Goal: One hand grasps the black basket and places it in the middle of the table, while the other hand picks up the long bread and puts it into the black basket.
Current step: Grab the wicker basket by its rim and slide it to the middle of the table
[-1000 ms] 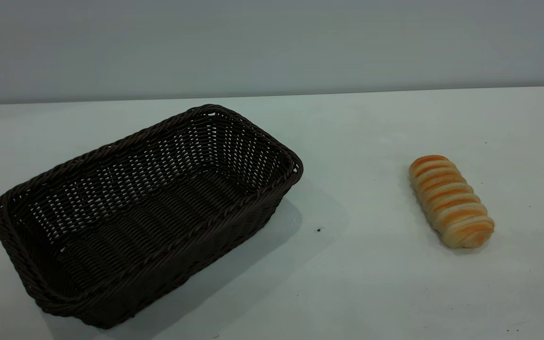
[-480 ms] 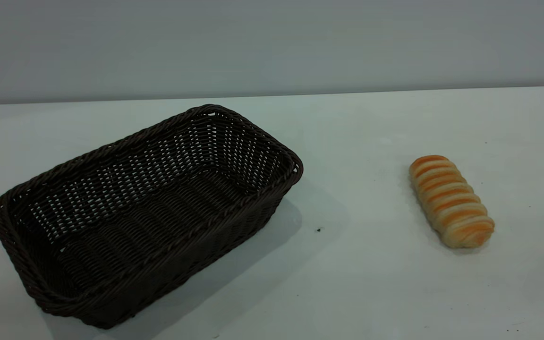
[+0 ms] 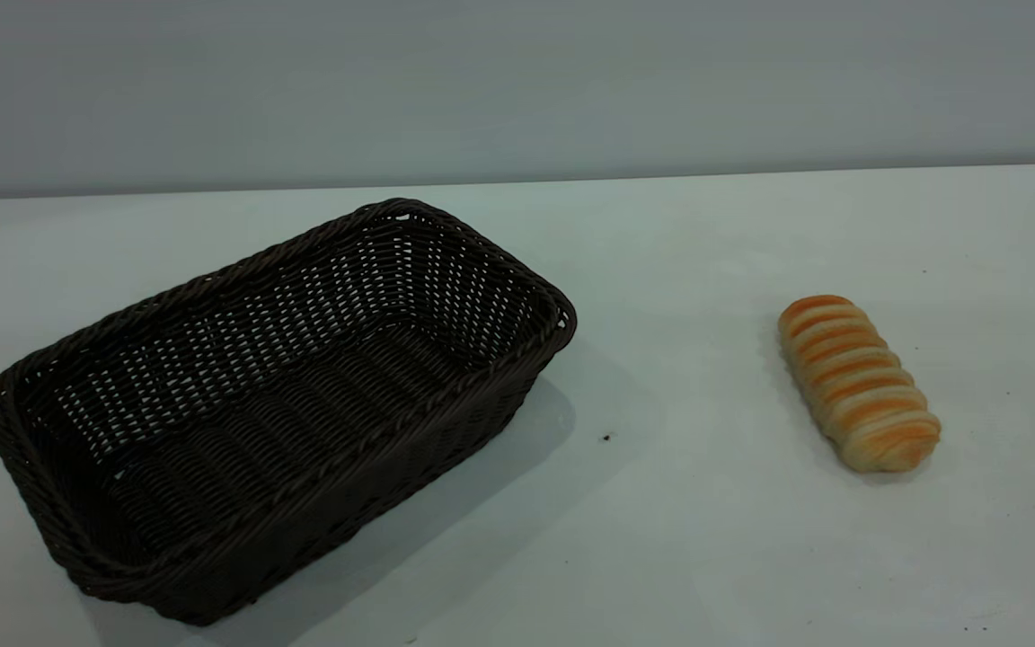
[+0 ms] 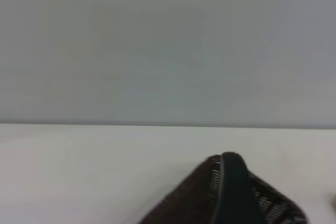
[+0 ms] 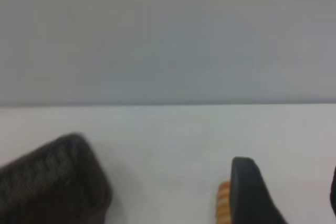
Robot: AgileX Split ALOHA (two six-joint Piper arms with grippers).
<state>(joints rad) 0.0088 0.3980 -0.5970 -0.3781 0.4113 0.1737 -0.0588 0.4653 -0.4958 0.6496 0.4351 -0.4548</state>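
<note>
The black basket (image 3: 275, 404) stands empty on the left of the white table (image 3: 679, 539), set at an angle. The long bread (image 3: 857, 382) lies on the right of the table, ridged top up. Neither gripper shows in the exterior view. In the left wrist view, my left gripper (image 4: 231, 190) is a dark tip in front of the basket's corner (image 4: 273, 203), some way back from it. In the right wrist view, my right gripper (image 5: 289, 187) is open and empty. The bread (image 5: 223, 203) peeks out beside one finger (image 5: 249, 192), and the basket (image 5: 52, 182) is off to the side.
A grey wall (image 3: 517, 90) runs behind the table's far edge. A small dark speck (image 3: 606, 438) lies on the table between the basket and the bread.
</note>
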